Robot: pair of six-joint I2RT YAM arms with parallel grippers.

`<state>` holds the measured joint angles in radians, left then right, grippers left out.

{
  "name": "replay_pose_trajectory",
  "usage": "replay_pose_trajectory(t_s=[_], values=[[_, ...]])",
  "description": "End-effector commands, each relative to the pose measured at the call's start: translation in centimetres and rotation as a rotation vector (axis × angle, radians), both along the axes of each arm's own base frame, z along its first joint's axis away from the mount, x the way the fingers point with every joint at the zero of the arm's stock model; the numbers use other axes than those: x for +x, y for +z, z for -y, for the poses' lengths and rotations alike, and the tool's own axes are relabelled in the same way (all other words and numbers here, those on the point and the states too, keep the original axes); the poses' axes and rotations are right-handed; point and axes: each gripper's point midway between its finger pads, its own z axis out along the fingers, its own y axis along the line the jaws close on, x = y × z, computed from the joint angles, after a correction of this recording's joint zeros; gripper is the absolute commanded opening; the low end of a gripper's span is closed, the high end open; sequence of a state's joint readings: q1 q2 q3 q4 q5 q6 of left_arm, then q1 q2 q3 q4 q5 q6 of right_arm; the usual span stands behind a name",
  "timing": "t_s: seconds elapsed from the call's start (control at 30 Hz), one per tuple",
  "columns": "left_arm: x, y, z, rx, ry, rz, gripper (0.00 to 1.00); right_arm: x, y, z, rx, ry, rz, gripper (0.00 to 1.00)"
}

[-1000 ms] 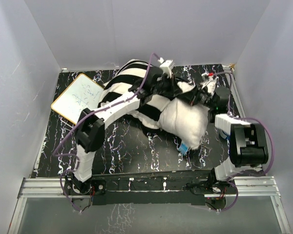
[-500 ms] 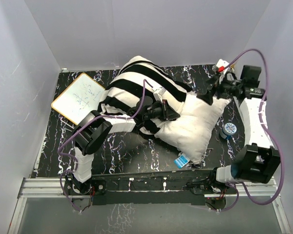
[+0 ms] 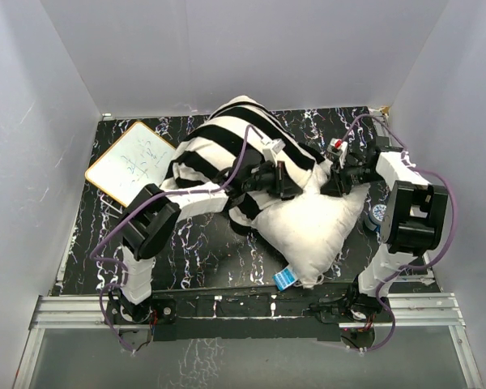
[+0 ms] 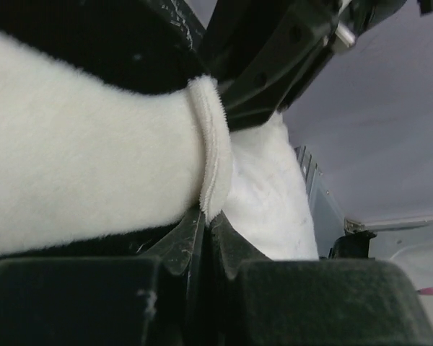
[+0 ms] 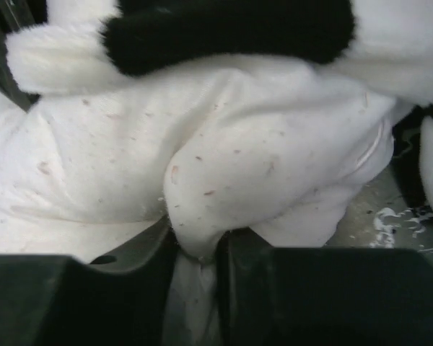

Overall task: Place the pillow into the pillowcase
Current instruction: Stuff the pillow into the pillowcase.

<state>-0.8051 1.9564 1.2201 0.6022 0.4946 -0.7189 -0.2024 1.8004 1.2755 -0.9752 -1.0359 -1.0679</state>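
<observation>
The pillow [image 3: 312, 227] is seen lying right of centre on the black marbled worktop [image 3: 202, 243], its far part covered by the striped pillowcase [image 3: 227, 134] and its near part left bare. The hem of the pillowcase is clamped in the left claw [image 4: 206, 216], whose fingers are pressed together on it. A fold of the pillow's plain white fabric is pinched by the right claw [image 5: 198, 252]. A small whiteboard [image 3: 130, 162] is found at the worktop's far left.
</observation>
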Motion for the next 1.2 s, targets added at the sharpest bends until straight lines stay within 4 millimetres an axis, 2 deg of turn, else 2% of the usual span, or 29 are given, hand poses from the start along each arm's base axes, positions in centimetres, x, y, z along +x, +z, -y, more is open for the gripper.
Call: replay_pose_trajectory(t_s=[0.0, 0.07, 0.13, 0.17, 0.2, 0.23, 0.3, 0.33, 0.37, 0.4, 0.43, 0.53, 0.63, 0.67, 0.73, 0.8, 0.83, 0.87, 0.9, 0.97, 1.07, 1.1, 1.17], values=[[-1.2, 5.2, 3.2, 0.003, -0.138, 0.061, 0.00, -1.1, 5.3, -4.9, 0.224, 0.017, -0.033, 0.09], [0.1, 11.2, 5.5, -0.071, -0.166, 0.138, 0.00, 1.0, 10.1, -5.7, 0.348, -0.007, 0.002, 0.08], [0.5, 17.9, 7.8, -0.161, -0.201, 0.224, 0.00, 3.6, 17.0, -5.9, 0.431, -0.069, 0.130, 0.08], [0.2, 20.9, 8.8, -0.205, -0.218, 0.261, 0.00, 5.0, 20.0, -5.5, 0.484, -0.204, 0.227, 0.08], [-0.5, 23.7, 9.5, -0.243, -0.235, 0.287, 0.00, 5.2, 24.9, -5.2, 0.561, -0.241, 0.395, 0.08], [-1.2, 26.7, 9.9, -0.298, -0.247, 0.323, 0.00, 5.6, 28.6, -4.8, 0.598, -0.259, 0.488, 0.08], [-3.3, 30.8, 9.8, -0.393, -0.279, 0.352, 0.00, 6.7, 32.5, -3.5, 0.681, -0.334, 0.479, 0.08], [-4.4, 31.9, 9.7, -0.427, -0.291, 0.353, 0.00, 6.4, 34.4, -3.0, 0.757, -0.350, 0.515, 0.08], [-5.3, 32.2, 9.6, -0.447, -0.293, 0.347, 0.00, 6.1, 35.4, -2.8, 0.827, -0.350, 0.509, 0.08], [-5.5, 30.3, 9.9, -0.432, -0.284, 0.315, 0.00, 6.0, 35.5, -2.9, 0.865, -0.352, 0.490, 0.08], [-5.8, 29.9, 9.9, -0.435, -0.268, 0.309, 0.00, 5.7, 35.3, -3.5, 0.905, -0.350, 0.476, 0.08], [-5.7, 27.3, 10.2, -0.453, -0.257, 0.232, 0.00, 4.9, 31.3, -6.2, 0.967, -0.385, 0.377, 0.08], [-6.5, 23.6, 11.1, -0.491, -0.296, 0.083, 0.00, 6.4, 23.7, -8.3, 0.842, -0.509, 0.308, 0.08], [-6.9, 22.2, 11.1, -0.493, -0.304, 0.043, 0.00, 7.4, 21.0, -8.2, 0.761, -0.551, 0.319, 0.08], [-7.9, 19.3, 11.0, -0.478, -0.301, -0.015, 0.00, 9.5, 15.6, -6.5, 0.600, -0.649, 0.333, 0.08], [-9.0, 16.4, 10.3, -0.439, -0.291, -0.056, 0.00, 10.1, 10.9, -5.2, 0.521, -0.650, 0.274, 0.08], [-9.3, 14.4, 9.9, -0.407, -0.285, -0.083, 0.00, 10.2, 9.1, -4.3, 0.494, -0.656, 0.245, 0.09], [-9.6, 12.2, 9.4, -0.371, -0.281, -0.109, 0.00, 9.9, 8.0, -4.3, 0.470, -0.624, 0.227, 0.09], [-9.8, 10.0, 8.9, -0.332, -0.268, -0.127, 0.00, 9.5, 7.1, -4.4, 0.441, -0.587, 0.216, 0.11], [-9.4, 4.8, 7.8, -0.229, -0.234, -0.173, 0.00, 8.5, 6.4, -4.8, 0.372, -0.487, 0.216, 0.22], [-8.5, -2.0, 5.4, -0.128, -0.174, -0.266, 0.00, 6.5, 7.8, -4.3, 0.266, -0.328, 0.248, 0.47], [-8.2, -3.5, 4.7, -0.119, -0.151, -0.297, 0.00, 5.6, 8.5, -3.4, 0.234, -0.301, 0.258, 0.55], [-7.2, -5.1, 3.6, -0.126, -0.113, -0.329, 0.00, 3.9, 10.0, -1.4, 0.175, -0.287, 0.264, 0.71]])
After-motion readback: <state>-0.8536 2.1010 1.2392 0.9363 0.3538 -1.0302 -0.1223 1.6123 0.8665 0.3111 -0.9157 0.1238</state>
